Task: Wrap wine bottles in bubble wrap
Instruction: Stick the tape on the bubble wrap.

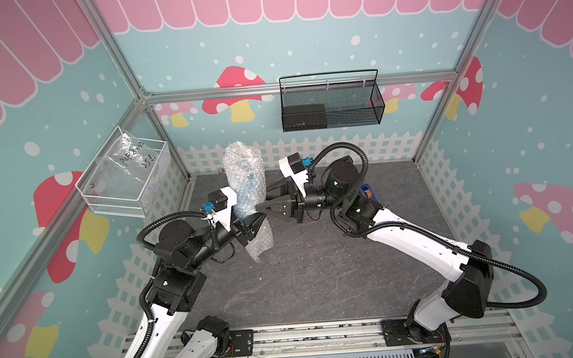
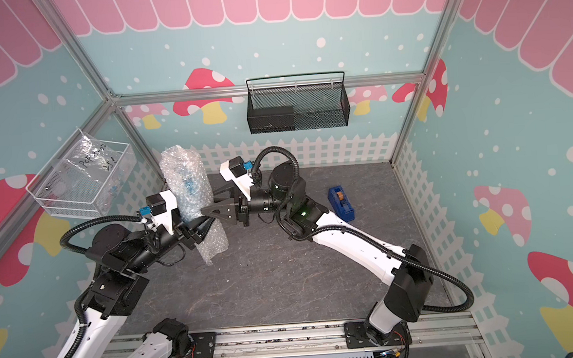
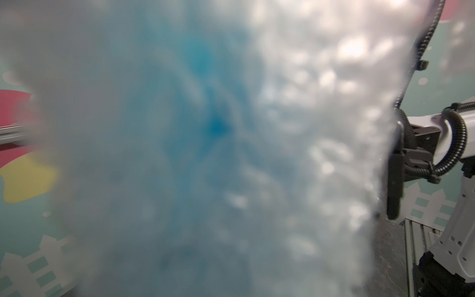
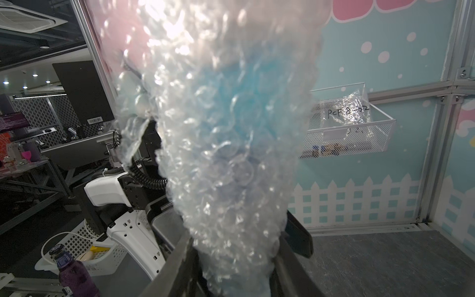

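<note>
bottle (image 1: pixel 249 179): only a blue smear inside the bubble wrap (image 1: pixel 241 158); cap and label unreadable. The roll is tilted, held up over the table (image 1: pixel 318 273) rear-left; can't tell if the lower end touches. left gripper (image 1: pixel 252 224) is clamped on the roll's lower half, its jaws hidden in the blurred left wrist view. right gripper (image 4: pixel 232 259) pinches the wrap, clear only in the right wrist view. tape dispenser (image 2: pixel 341 199) shows whole in a top view; tape dispenser (image 1: pixel 367 191) sits mostly behind the right arm in a top view.

Blue tape dispenser (image 2: pixel 341 203) on the tabletop (image 1: pixel 318 270) — black mesh basket (image 1: pixel 351 97), white basket (image 1: pixel 116 204) with crinkled bag (image 1: pixel 130 158)
</note>
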Tool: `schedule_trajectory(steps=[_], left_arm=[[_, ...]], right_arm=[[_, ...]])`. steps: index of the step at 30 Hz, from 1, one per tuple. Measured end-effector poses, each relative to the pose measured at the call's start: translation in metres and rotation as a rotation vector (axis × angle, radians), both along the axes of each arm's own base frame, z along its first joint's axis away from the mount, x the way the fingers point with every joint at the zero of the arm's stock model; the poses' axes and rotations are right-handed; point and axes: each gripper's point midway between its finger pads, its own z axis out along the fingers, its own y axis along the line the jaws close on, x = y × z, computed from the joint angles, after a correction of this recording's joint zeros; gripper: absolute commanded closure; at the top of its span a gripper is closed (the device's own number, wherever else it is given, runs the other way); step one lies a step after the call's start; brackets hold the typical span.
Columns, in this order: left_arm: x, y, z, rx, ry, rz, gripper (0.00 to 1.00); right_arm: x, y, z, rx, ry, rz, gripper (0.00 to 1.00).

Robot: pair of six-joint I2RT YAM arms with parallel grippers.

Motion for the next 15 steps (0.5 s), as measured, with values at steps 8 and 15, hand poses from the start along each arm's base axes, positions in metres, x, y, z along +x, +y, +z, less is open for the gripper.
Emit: schedule_trajectory(steps=[8, 15], left_arm=[[0.002, -0.001, -0.001, 0.0, 0.008, -0.002, 1.0], [0.017, -0.007, -0.019, 0.018, 0.079, -0.004, 1.0]], right_arm=[[0.002, -0.003, -0.003, 0.004, 0.001, -0.011, 0.1], [0.018, -0.052, -0.009, -0.016, -0.007, -0.193, 0.0]])
